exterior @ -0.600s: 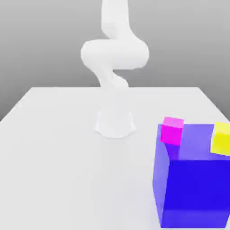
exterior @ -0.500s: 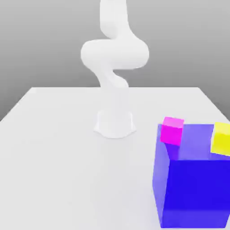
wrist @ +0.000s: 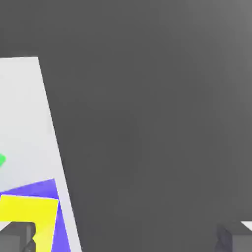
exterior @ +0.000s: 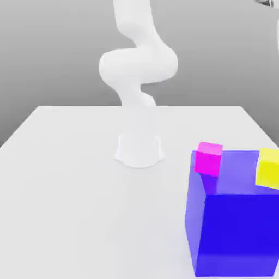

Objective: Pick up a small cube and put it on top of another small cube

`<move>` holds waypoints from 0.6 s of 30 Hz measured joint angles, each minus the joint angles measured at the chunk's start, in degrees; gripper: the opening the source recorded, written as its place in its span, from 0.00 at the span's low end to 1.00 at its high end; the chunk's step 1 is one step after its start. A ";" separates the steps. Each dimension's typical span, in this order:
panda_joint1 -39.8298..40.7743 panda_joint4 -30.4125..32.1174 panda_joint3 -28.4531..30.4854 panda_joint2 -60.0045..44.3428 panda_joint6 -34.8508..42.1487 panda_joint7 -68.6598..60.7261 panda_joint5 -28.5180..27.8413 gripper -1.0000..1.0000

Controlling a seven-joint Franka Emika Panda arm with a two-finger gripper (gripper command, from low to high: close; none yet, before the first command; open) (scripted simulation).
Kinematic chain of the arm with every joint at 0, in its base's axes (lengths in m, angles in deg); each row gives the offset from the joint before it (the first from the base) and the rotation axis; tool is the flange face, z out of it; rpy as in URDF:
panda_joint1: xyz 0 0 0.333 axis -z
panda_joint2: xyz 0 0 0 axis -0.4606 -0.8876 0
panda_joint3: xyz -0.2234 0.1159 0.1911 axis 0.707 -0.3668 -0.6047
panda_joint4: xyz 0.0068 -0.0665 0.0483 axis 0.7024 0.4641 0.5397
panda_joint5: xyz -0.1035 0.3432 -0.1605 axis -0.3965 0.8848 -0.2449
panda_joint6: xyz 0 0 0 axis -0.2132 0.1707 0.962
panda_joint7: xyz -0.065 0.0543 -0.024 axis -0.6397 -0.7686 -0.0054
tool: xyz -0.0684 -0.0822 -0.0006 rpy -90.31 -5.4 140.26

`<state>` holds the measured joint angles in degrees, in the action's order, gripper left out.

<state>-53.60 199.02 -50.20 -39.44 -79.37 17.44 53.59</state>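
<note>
The arm [exterior: 139, 60] has reached into the frame's upper right since earlier — cubes unmoved. Gripper [wrist: 126, 236] spread wide, empty. Magenta cube [exterior: 208, 158] and yellow cube [exterior: 268, 168] sit apart on the blue block [exterior: 234, 229], lower right of the desk [exterior: 71, 190].

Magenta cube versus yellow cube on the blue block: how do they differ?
The magenta cube is pink-purple; the yellow cube is bright yellow. The magenta one sits at the blue block's far corner toward the exterior view's left; the yellow one sits toward the right, cut by the frame edge. Both are small, resting on the block's top, apart from each other.
</note>
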 joint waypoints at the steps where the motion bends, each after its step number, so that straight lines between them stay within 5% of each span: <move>1: -0.96 1.39 -0.54 -1.79 -1.02 -1.99 -0.31 0.50; 12: -9.13 17.58 -7.97 -20.58 -13.49 -29.74 4.54 0.50; 18: -6.20 22.67 -5.09 -20.58 -21.74 -33.78 4.00 0.50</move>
<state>-59.79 221.68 -55.28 -60.02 -101.11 -16.34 57.59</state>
